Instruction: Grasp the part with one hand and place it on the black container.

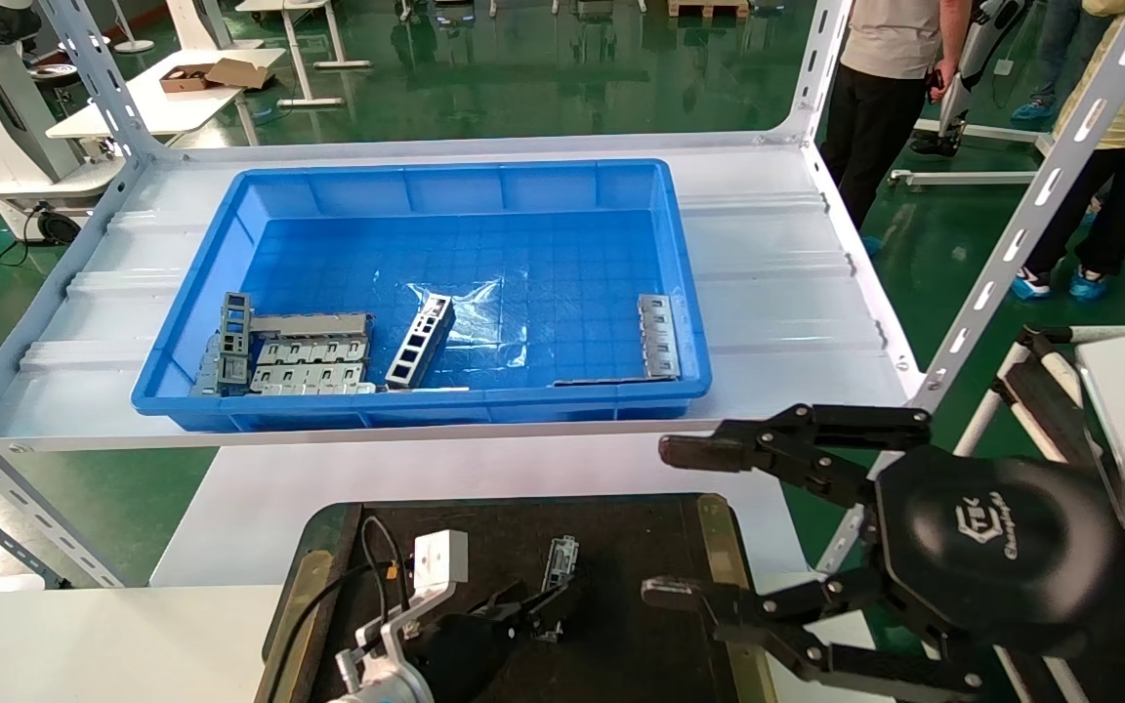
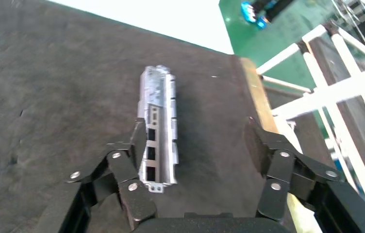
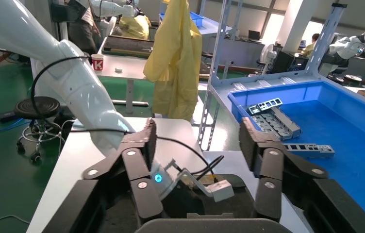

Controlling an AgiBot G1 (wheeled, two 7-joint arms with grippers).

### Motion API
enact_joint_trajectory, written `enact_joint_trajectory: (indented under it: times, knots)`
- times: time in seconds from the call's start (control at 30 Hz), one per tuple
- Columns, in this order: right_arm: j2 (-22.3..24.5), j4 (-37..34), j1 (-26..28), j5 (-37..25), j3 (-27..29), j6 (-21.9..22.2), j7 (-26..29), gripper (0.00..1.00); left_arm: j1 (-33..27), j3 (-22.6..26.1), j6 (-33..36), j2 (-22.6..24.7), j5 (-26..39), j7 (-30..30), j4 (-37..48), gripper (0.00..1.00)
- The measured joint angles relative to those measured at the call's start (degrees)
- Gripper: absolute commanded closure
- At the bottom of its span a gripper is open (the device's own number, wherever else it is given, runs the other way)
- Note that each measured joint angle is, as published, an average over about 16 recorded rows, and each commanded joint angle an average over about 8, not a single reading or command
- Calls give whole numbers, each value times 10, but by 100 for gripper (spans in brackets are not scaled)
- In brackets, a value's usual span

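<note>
I see the long grey metal channel part (image 2: 158,127) lying flat on the wide black matte container (image 2: 49,97), near me. My left gripper (image 2: 197,145) is spread wide around it, one finger (image 2: 139,138) touching its side. My right gripper (image 1: 685,522), also wide, hovers by the container's right edge.

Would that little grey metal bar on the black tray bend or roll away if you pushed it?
Probably neither. The part looks like folded sheet metal with a trough shape, so it likely stays stiff. It lies flat on the black container, and its squared edges suggest it would slide, not roll. The cut-out slots hint that it is fairly light.
</note>
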Motion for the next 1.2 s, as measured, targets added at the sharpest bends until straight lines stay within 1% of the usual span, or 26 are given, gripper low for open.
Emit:
enact_joint_trajectory:
  times: [0.1,0.23,0.5,0.67,0.87,1.2]
  knots:
    - [0,0,0,0,0,0,0,0,-3,-7,24,-26,15,7,-25,0]
    - [0,0,0,0,0,0,0,0,-9,-21,73,-64,36,19,-54,0]
    - [0,0,0,0,0,0,0,0,-20,-74,211,-141,53,67,-81,0]
    - [0,0,0,0,0,0,0,0,-25,-117,303,-181,45,116,-83,0]
    - [0,0,0,0,0,0,0,0,-27,-163,394,-216,23,180,-81,0]
    - [0,0,0,0,0,0,0,0,-30,-206,499,-255,-8,256,-79,0]
